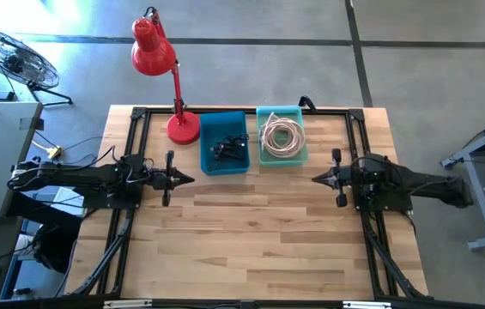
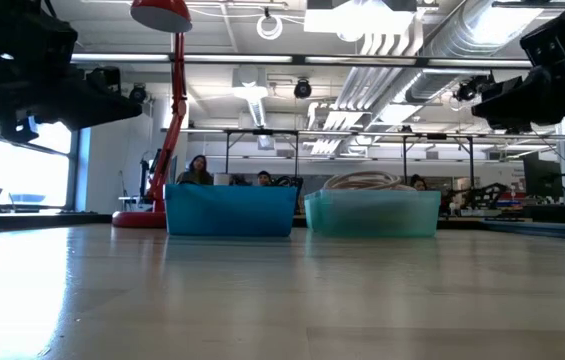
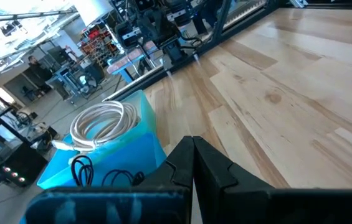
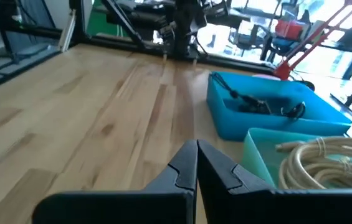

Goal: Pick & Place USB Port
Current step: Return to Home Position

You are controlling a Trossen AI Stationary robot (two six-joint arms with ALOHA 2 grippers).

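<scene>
The USB port (image 1: 227,149), a small black corded piece, lies on the floor of the blue bin (image 1: 208,159) at the table's far middle, and shows too in the right wrist view (image 4: 258,103). Beside it stands a teal bin (image 1: 263,156) holding a coiled pale cable (image 1: 282,136). My left gripper (image 1: 187,179) hovers shut over the table left of the bins, pointing right. My right gripper (image 1: 318,178) hovers shut to their right, pointing left. Neither holds anything, as both wrist views show: left gripper (image 3: 192,142), right gripper (image 4: 196,144).
A red desk lamp (image 1: 154,50) stands with its base (image 1: 184,127) just left of the blue bin. A black frame (image 1: 139,116) runs along the table's left, far and right sides. Bare wood (image 1: 251,232) spreads from the grippers to the near edge.
</scene>
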